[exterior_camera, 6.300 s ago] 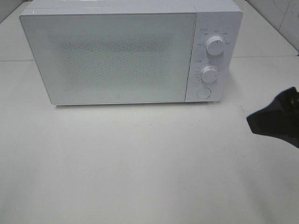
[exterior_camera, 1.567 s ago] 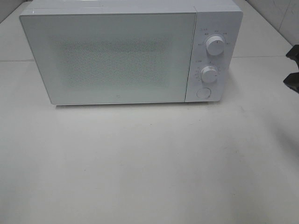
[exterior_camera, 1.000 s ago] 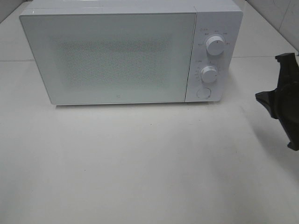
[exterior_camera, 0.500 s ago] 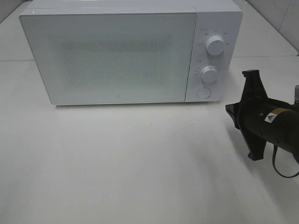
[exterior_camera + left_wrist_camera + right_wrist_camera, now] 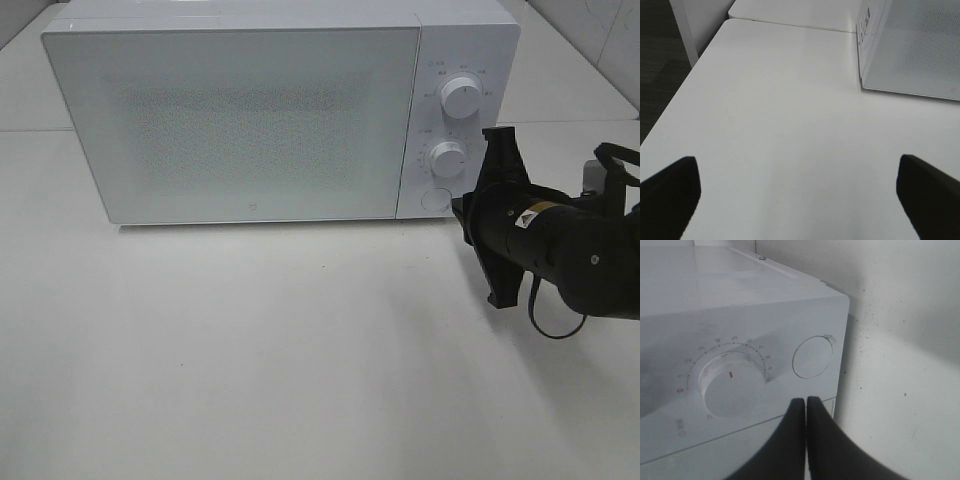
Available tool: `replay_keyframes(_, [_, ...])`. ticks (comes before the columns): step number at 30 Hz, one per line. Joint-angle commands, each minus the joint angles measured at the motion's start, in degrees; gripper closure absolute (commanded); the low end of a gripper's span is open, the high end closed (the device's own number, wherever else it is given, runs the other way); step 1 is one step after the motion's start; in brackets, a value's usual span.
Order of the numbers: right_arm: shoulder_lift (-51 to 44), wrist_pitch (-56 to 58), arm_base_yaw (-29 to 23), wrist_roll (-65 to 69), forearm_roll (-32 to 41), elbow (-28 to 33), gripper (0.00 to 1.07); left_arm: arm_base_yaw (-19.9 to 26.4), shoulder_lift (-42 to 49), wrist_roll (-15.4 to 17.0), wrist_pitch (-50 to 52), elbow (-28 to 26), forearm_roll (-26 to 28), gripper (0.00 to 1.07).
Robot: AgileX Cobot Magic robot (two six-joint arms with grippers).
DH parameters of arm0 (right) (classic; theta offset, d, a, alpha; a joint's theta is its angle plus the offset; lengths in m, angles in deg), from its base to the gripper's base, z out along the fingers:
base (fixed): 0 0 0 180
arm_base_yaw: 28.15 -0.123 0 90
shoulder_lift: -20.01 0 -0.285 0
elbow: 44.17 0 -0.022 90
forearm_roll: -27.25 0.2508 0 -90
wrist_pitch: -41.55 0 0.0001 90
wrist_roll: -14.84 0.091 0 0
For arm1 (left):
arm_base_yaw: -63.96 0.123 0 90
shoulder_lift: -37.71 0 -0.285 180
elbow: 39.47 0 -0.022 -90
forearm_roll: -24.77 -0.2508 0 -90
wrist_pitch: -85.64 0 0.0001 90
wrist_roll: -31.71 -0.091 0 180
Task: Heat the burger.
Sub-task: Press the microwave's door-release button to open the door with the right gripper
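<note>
- The white table (image 5: 300, 350) fills the high view and runs off every edge
- The white microwave (image 5: 250, 120) stands at the back with its door shut; the frosted door panel hides whatever is inside
- My right arm (image 5: 585, 250) reaches in from the right edge, which cuts it off, lying low and pointing at the control panel
- My right pincer (image 5: 806, 402) has its two fingers pressed together with nothing between them; the tips sit just before the panel's lower corner, and I cannot tell if they touch it
- My left pincer (image 5: 797, 165) hangs over bare table with its fingers (image 5: 670, 192) spread wide; only the dark tips show, and the microwave's left end is near
- The upper dial (image 5: 461, 97) has markings too small to read, but the lower dial's numbers are legible
- The round button (image 5: 812, 357) lies just beyond my right tips
- The burger shows in no view, so I cannot tell where it is
</note>
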Motion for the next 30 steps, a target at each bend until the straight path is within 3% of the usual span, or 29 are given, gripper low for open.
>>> replay_keyframes(1, [2.46, -0.40, -0.29, -1.03, 1.32, -2.81, 1.07, -0.40, 1.20, 0.17, 0.74, 0.00, 0.23, 0.06])
replay_keyframes(14, [8.25, -0.34, -0.29, -2.12, 2.52, -8.48, 1.07, -0.40, 1.20, 0.17, 0.74, 0.00, 0.23, 0.06])
replay_keyframes(30, [10.60, -0.46, -0.23, -4.64, 6.53, -10.94, 1.07, -0.40, 1.20, 0.17, 0.74, 0.00, 0.23, 0.06])
